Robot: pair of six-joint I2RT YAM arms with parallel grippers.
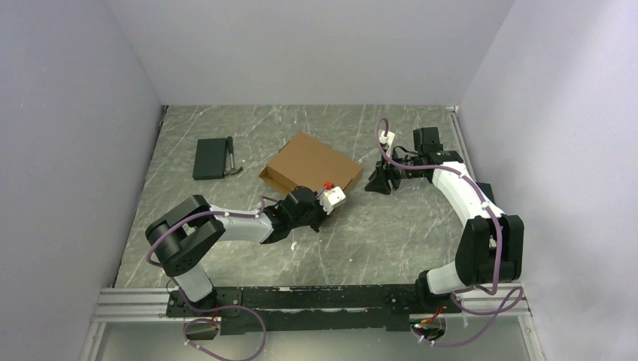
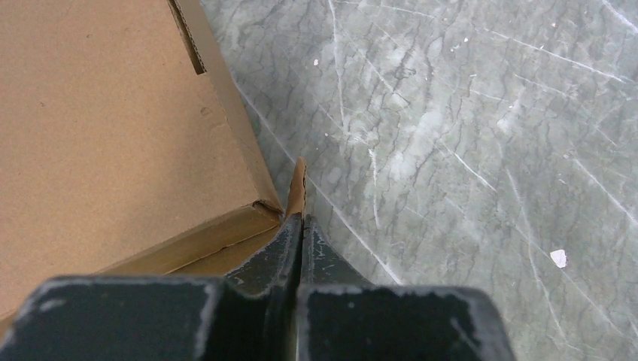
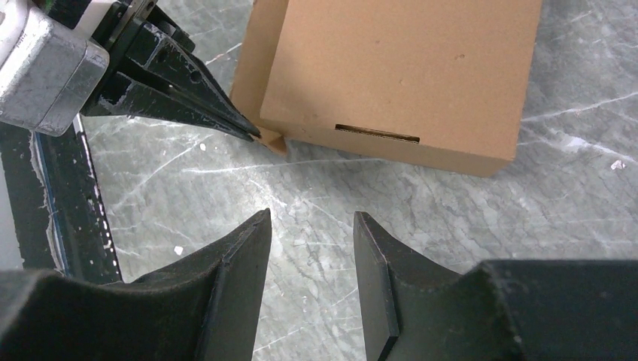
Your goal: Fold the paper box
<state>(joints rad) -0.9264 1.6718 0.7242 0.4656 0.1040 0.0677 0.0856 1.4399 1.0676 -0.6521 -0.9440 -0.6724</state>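
The left gripper (image 2: pixel 302 219) pinches a corner tab (image 2: pixel 299 188) of the box (image 2: pixel 113 113), which lies just ahead-left; the right gripper (image 3: pixel 312 226) hangs open nearby. The cardboard looks light and stiff, probably easily creased: flap edges suit holding.

The paper box (image 1: pixel 310 163) lies between a case (image 1: pixel 211 157), left, and the right hand (image 1: pixel 372 184).

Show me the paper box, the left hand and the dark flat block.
paper box (image 1: pixel 310 160), overhead view, middle of its top panel.
left hand (image 2: pixel 302 222), left wrist view, between its fingertips pinching a box tab.
dark flat block (image 1: pixel 210 158), overhead view, its centre.
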